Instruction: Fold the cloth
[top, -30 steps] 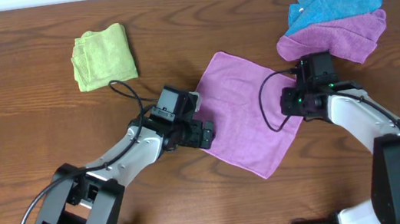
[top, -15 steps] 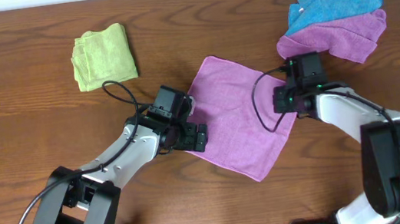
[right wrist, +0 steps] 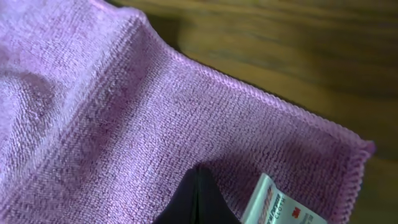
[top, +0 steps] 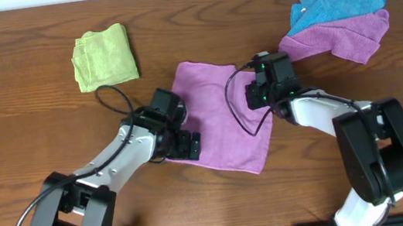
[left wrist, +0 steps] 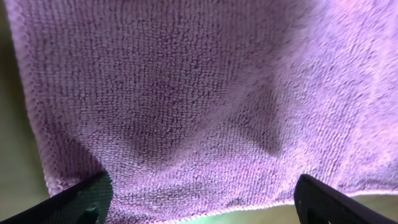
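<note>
Folding cleanly wants the released left claw (left wrist: 202, 198) shut on the hem (left wrist: 186, 206) between its fingers (left wrist: 87, 196), matching the right claw (right wrist: 198, 183) clenched on the magenta towel (top: 223, 129) beside the label (right wrist: 281, 204).

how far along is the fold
Done: nothing; the cloth shows no fold yet. In hand: the right gripper is shut on it near a corner, beside the label; the left gripper hangs open over the opposite edge. Left: carrying that corner across and flattening the fold.
</note>
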Robot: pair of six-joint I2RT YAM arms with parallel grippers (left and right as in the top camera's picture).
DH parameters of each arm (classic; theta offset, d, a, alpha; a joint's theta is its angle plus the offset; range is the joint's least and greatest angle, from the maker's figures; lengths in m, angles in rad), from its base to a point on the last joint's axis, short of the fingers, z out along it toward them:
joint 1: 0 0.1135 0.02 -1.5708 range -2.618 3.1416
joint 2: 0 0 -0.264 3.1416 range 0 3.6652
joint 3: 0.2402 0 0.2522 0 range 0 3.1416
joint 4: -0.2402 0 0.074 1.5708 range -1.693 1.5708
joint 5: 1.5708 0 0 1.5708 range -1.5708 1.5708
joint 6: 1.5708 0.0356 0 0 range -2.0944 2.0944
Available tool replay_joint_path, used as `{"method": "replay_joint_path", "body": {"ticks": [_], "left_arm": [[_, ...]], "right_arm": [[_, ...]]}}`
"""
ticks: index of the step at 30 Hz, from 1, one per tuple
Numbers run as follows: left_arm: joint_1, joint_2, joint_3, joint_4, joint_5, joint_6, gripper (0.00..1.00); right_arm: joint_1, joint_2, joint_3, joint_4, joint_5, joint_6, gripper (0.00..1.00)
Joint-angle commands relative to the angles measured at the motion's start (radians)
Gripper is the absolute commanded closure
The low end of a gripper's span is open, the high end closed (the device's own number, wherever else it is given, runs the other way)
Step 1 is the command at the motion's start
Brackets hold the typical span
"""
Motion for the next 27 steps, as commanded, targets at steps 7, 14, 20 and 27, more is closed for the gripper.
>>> {"method": "replay_joint_path", "body": {"ticks": [7, 14, 20, 27], "left_arm": [[0.038, -0.071, -0.07, -0.124, -0.029, -0.077, 0.05], [0.033, -0.101, -0.07, -0.109, 0.012, -0.111, 0.04], [0.034, -0.101, -0.07, -0.046, 0.0, -0.111, 0.05], [0.036, -0.101, -0.063, -0.037, -0.055, -0.095, 0.05]], "right_arm": [[0.01, 0.037, -0.015, 0.067, -0.024, -0.143, 0.99], [0.016, 0.044, -0.015, 0.164, -0.179, -0.13, 0.99], [0.018, 0.025, -0.01, 0.17, -0.365, 0.035, 0.05], [0.017, -0.138, -0.01, -0.024, -0.376, 0.098, 0.01]]}}
